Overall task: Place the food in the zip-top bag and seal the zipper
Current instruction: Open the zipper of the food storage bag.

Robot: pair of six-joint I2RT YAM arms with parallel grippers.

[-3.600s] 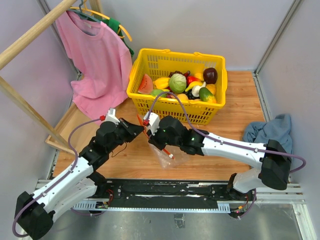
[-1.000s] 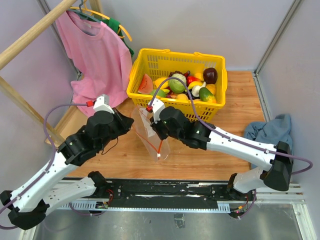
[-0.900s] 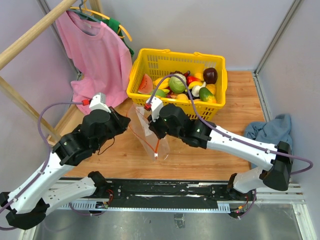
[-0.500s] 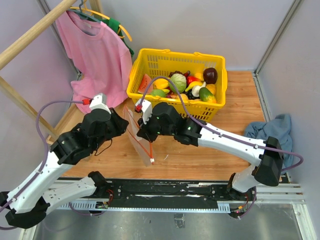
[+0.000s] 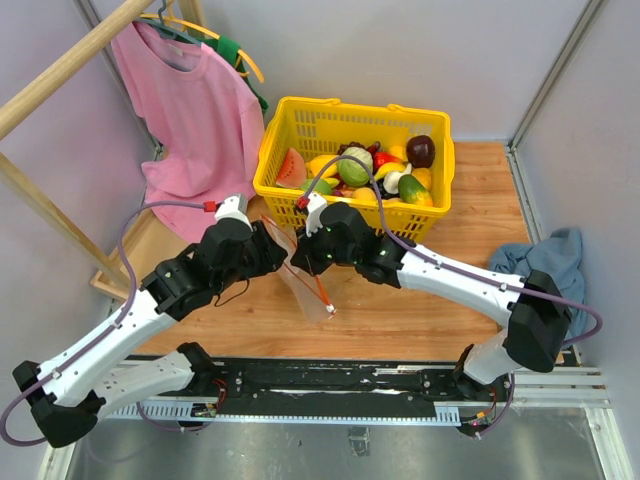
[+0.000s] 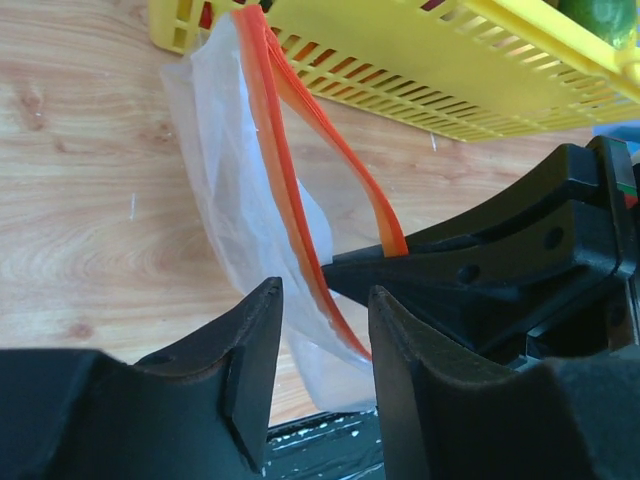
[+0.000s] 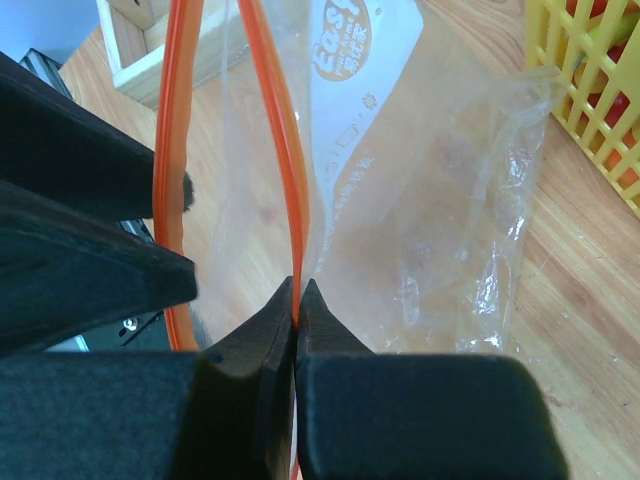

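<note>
On the wooden table (image 5: 450, 290) the yellow basket (image 5: 330, 215) holds all the food (image 5: 355, 165), so nothing is bagged yet. The clear bag (image 6: 230, 180) hangs just in front of the basket, lifted between the two arms, with its bottom corner near the wood. The right gripper (image 7: 298, 290) is pinched tight on one lip of the red zipper (image 6: 270, 170). The left gripper (image 6: 325, 300) has its fingers a narrow gap apart, and the other lip runs down between them without looking clamped. The step in hand seems to be spreading the mouth. To do it well, the left fingers should close squarely on their own lip only, not on both layers. Then the arms should draw apart gently and level, so the film neither slips nor tears and the opening faces up beside the basket.
</note>
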